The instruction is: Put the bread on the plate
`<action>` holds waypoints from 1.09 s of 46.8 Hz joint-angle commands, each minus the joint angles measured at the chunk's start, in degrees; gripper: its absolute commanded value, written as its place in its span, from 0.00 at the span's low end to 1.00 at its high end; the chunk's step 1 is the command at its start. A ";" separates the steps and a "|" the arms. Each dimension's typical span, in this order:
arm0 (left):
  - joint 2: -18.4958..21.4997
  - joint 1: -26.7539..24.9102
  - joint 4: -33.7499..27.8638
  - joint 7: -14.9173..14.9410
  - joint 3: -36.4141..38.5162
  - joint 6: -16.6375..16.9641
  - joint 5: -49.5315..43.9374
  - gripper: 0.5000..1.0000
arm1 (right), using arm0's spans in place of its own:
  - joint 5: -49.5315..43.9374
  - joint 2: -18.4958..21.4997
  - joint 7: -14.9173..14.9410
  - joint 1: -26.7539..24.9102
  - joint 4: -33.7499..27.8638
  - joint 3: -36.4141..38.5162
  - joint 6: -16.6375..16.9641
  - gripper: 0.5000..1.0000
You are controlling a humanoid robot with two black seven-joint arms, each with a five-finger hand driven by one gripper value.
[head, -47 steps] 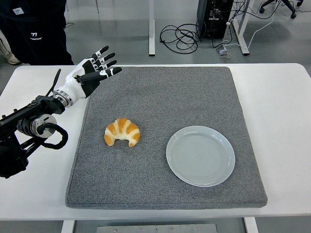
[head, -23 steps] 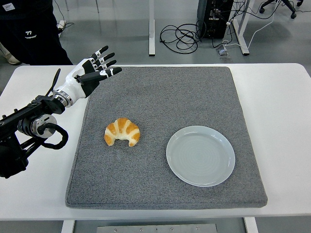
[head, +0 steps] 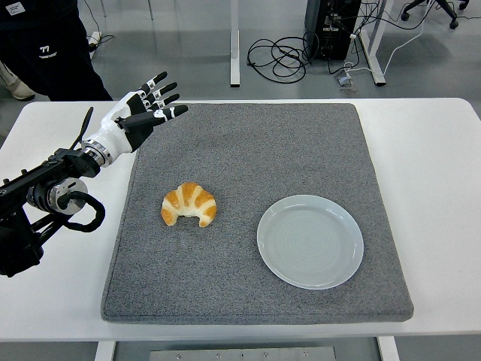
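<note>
A golden croissant lies on the grey mat, left of centre. To its right sits a pale blue plate with nothing on it. My left hand hovers over the mat's far left corner, well behind the croissant, with its fingers spread and holding nothing. The right arm is out of the picture.
The grey mat covers most of the white table. A person in dark clothes stands behind the table's far left corner. Cables and desk legs lie on the floor beyond the table.
The person at the top left has shifted slightly. My left hand, the croissant and the plate stay where they were.
</note>
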 commanded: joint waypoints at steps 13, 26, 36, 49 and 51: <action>0.79 -0.39 -0.35 0.09 0.49 0.88 0.17 0.94 | 0.02 0.00 0.02 0.00 0.00 0.00 0.00 1.00; 7.02 -1.09 -8.08 0.18 3.47 2.64 2.19 0.92 | 0.02 0.00 0.02 0.00 0.00 0.00 0.00 1.00; 13.27 -4.60 -16.00 0.09 10.07 4.13 7.20 0.92 | -0.07 0.00 0.02 0.00 0.00 0.00 0.00 1.00; 17.04 -5.22 -19.60 0.09 10.42 4.13 17.92 0.92 | -0.07 0.00 0.02 0.00 0.00 0.00 0.00 1.00; 17.84 -5.13 -20.74 0.09 10.42 4.13 18.89 0.92 | -0.07 0.00 0.02 0.00 0.00 0.00 0.00 1.00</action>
